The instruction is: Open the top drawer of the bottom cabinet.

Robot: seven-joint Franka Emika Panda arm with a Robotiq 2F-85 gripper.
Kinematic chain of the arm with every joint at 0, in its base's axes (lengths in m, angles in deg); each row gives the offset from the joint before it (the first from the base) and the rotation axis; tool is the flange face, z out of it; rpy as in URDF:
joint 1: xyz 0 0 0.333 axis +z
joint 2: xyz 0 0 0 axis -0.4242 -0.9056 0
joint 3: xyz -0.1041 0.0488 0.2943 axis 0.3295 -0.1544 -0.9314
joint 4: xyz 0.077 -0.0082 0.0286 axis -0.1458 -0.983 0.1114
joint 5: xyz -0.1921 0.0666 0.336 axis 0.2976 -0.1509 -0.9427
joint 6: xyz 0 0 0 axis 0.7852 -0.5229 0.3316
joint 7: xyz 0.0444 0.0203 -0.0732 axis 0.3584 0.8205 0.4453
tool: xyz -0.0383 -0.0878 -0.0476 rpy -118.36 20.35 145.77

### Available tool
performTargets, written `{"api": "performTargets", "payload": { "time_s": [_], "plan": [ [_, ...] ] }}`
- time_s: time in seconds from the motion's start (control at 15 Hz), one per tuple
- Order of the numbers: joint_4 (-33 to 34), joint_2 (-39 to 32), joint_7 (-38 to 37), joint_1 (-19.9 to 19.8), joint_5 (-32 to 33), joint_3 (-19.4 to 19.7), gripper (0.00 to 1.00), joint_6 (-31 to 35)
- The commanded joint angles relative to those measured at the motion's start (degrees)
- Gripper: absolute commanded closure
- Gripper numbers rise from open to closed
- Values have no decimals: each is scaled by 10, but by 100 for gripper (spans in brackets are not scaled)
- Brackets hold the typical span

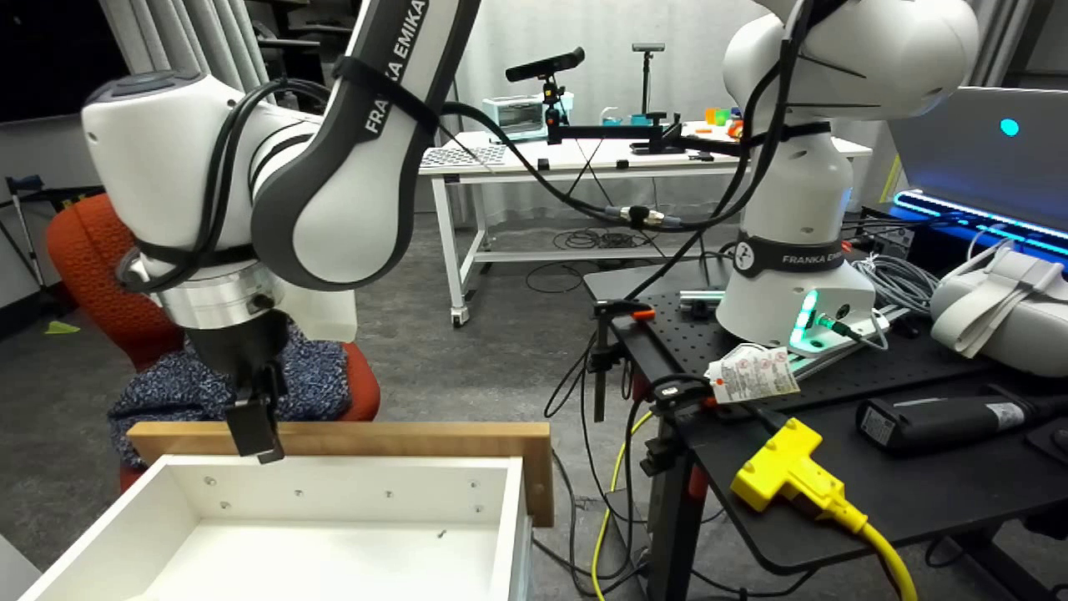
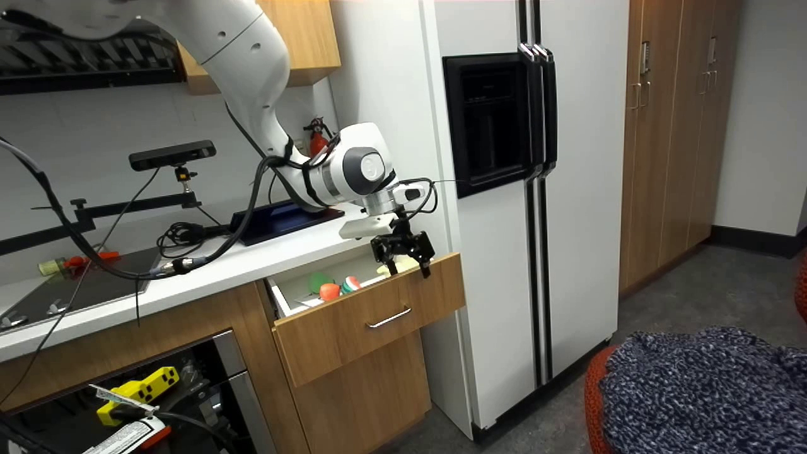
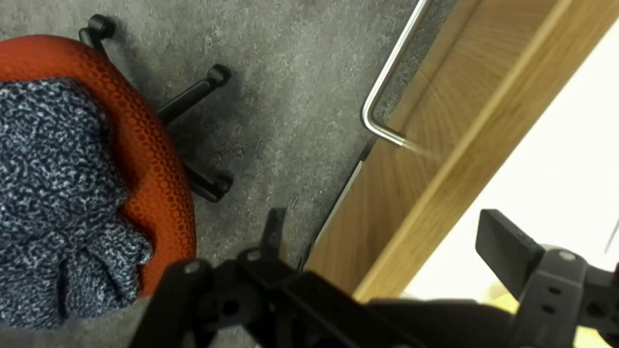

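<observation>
The top drawer (image 1: pixel 409 438) stands pulled out, its white inside showing in an exterior view. Its wooden front (image 2: pixel 340 337) carries a metal handle (image 2: pixel 389 317) and juts out from the bottom cabinet (image 2: pixel 362 397). My gripper (image 2: pixel 409 270) is at the front's top edge, towards the fridge end. In the wrist view the gripper (image 3: pixel 382 215) is open, with one finger (image 3: pixel 508 249) over the drawer's inside and another finger (image 3: pixel 274 229) beyond the front, on the floor side. A wide gap lies between them, with the wooden rim (image 3: pixel 462 179) running through it. The handle is outside the jaws.
Inside the drawer lie a red ball (image 2: pixel 329 292), a green thing (image 2: pixel 319 282) and a few other small items. A fridge (image 2: pixel 577 208) rises beside the cabinet, at the counter's (image 2: pixel 315 246) end. An orange chair (image 3: pixel 164 217) with a dark knit cloth (image 3: pixel 53 159) faces the drawer.
</observation>
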Motion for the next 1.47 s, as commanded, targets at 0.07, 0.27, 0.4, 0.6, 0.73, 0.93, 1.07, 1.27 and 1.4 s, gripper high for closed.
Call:
{"api": "performTargets", "payload": {
  "time_s": [0.07,0.27,0.4,0.6,0.73,0.93,1.07,1.27,1.4],
  "plan": [
    [-19,2,19,4,26,12,0,90],
    [-25,-5,37,-1,16,8,0,161],
    [-29,-10,51,-5,9,3,0,201],
    [-34,-18,78,-23,-5,-18,0,246],
    [-37,-22,93,-33,-14,-32,0,270],
    [-32,-23,83,-15,-18,-15,0,253],
    [-32,-23,85,-17,-18,-18,0,254],
    [-32,-23,85,-18,-18,-18,0,254],
    [-32,-23,85,-18,-18,-18,0,254]
  ]
}}
